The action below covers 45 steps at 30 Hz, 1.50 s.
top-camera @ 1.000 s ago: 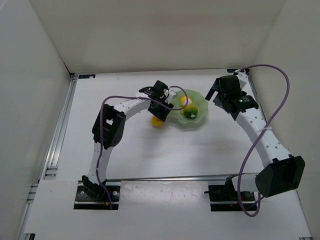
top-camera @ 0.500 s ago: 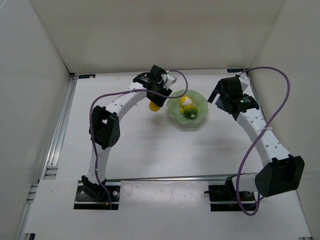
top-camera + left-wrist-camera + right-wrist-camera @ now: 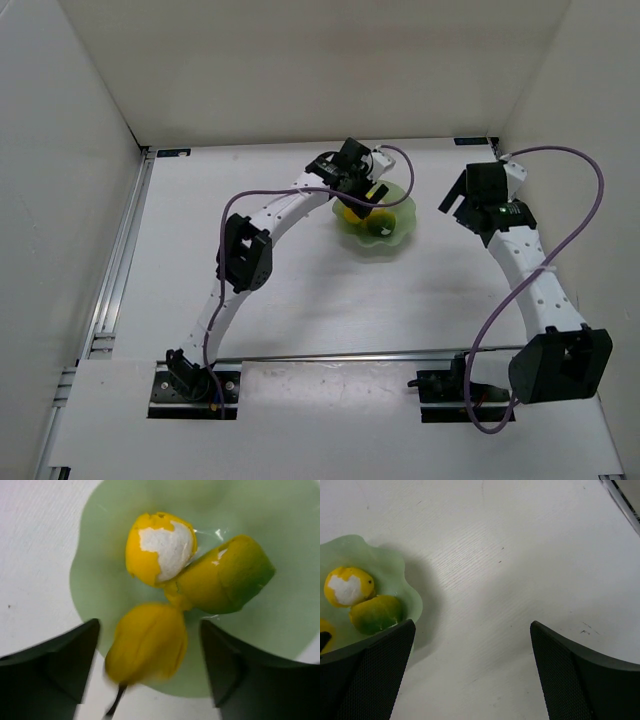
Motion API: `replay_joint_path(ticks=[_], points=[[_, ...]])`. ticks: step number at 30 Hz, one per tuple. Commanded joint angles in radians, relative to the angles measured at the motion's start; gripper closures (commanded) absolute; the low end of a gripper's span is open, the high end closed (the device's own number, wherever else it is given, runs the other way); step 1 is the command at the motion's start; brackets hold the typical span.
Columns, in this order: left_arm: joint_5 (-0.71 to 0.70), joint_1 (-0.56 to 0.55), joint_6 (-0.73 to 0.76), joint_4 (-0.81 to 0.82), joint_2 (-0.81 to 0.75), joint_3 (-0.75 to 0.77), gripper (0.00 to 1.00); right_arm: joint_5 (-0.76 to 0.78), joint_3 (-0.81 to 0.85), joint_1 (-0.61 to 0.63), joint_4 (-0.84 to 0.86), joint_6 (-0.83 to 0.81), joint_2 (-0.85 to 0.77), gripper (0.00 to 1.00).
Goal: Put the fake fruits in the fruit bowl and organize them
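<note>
From above, the left gripper (image 3: pixel 362 190) hangs over the fruit bowl (image 3: pixel 400 228), with the right gripper (image 3: pixel 452 200) just right of it.

Left wrist: jaws spread, the blurred yellow pear (image 3: pixel 147 645) untouched between them. The yellow-and-white fruit (image 3: pixel 160 547) and green-yellow fruit (image 3: pixel 225 575) lie beyond.

Right wrist: jaws spread wide over the table (image 3: pixel 520 555), with the bowl at their left.

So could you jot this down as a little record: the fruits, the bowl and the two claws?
bowl: pale green, wavy rim, on the white table
lying in it: yellow-and-white fruit and green-yellow fruit, side by side
pear: yellow, blurred, near the bowl's edge, between the fingers of the left gripper, touching neither
left gripper: open, over the bowl
right gripper: open, holding nothing, over the table beside the bowl
</note>
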Motion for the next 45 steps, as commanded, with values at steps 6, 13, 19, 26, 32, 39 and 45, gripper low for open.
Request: replay_joint_path(ticks=[6,13,19,26,32,39,45], points=[[-0.14,-0.006,0.004,0.013,-0.2,0.005,0.0,0.023,-0.012,-0.029,-0.014,-0.031,-0.114,0.0],[-0.354,0.075,0.014,0.013,-0.484,-0.231,0.0,-0.025,-0.033,-0.029,-0.069,-0.04,-0.153,0.0],[-0.464,0.371,-0.042,-0.034,-0.682,-0.572,0.0,-0.058,-0.165,-0.048,-0.093,0.009,-0.255,0.0],[-0.504,0.681,-0.065,-0.117,-0.927,-1.072,0.0,-0.089,-0.259,-0.057,-0.104,0.041,-0.341,0.0],[-0.431,0.951,-0.065,-0.097,-1.107,-1.275,0.0,-0.089,-0.27,-0.057,-0.124,0.041,-0.361,0.0],[-0.403,1.011,-0.026,-0.097,-1.306,-1.402,0.0,-0.149,-0.28,-0.057,-0.124,0.063,-0.352,0.0],[-0.403,1.011,-0.007,-0.097,-1.4,-1.461,0.0,-0.187,-0.314,-0.057,-0.124,0.106,-0.363,0.0]])
